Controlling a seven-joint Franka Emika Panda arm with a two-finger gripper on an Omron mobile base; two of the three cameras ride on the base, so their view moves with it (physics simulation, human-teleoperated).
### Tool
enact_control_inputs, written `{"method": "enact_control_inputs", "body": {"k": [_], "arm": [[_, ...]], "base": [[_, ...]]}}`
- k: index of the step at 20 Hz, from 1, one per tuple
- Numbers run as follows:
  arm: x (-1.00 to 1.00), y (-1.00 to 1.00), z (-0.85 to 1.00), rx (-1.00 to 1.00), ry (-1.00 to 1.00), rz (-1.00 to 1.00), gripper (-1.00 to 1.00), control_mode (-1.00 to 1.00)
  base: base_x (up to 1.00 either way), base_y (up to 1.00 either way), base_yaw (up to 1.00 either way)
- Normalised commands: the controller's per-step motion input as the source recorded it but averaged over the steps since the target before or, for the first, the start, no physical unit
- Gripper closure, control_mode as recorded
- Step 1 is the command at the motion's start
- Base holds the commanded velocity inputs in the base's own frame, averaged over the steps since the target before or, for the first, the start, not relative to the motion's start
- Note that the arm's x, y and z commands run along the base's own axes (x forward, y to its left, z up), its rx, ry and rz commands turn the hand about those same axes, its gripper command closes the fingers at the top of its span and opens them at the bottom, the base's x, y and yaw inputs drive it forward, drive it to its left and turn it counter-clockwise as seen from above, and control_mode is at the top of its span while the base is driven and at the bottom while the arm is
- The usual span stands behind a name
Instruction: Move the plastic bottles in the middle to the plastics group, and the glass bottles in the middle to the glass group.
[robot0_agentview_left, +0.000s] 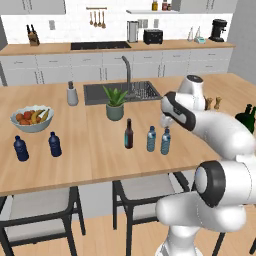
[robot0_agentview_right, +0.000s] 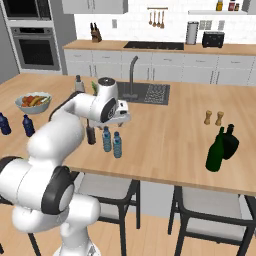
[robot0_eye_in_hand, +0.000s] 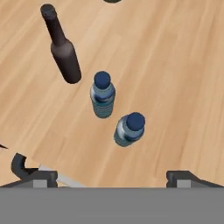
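- Left base view: brown glass bottle (robot0_agentview_left: 129, 134) and two pale blue plastic bottles (robot0_agentview_left: 151, 139) stand upright in a row mid-counter, necks up
- Right base view: gripper (robot0_agentview_right: 119, 119) hovers above them
- Hand view: caps point toward the camera; fingers (robot0_eye_in_hand: 19, 165) spread wide, holding nothing

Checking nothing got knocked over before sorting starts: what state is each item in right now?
Gripper: open, empty, above the middle bottles.
Two plastic bottles: upright, capped, side by side, ungrasped.
Glass bottle: upright beside them.
Plastics group: two navy bottles upright near the fruit bowl.
Glass group: green bottles standing together.
Fruit bowl: full.
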Motion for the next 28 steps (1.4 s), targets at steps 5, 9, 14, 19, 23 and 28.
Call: {"method": "enact_control_inputs", "body": {"k": [5,9,14,19,23,28], "arm": [[0.26,-0.08,-0.41,-0.04,0.09,0.00,-1.00,-1.00],[0.25,-0.03,-0.35,0.00,-0.01,0.00,-1.00,-1.00],[0.32,-0.04,-0.30,0.00,0.02,0.00,-1.00,-1.00],[0.17,0.00,-0.27,0.00,0.03,0.00,-1.00,-1.00],[0.13,0.00,-0.18,0.00,0.00,0.00,-1.00,-1.00],[0.06,0.00,-0.16,0.00,0.00,0.00,-1.00,-1.00]], "base": [[0.00,0.00,0.00],[0.00,0.00,0.00],[0.00,0.00,0.00],[0.00,0.00,0.00],[0.00,0.00,0.00],[0.00,0.00,0.00]]}}
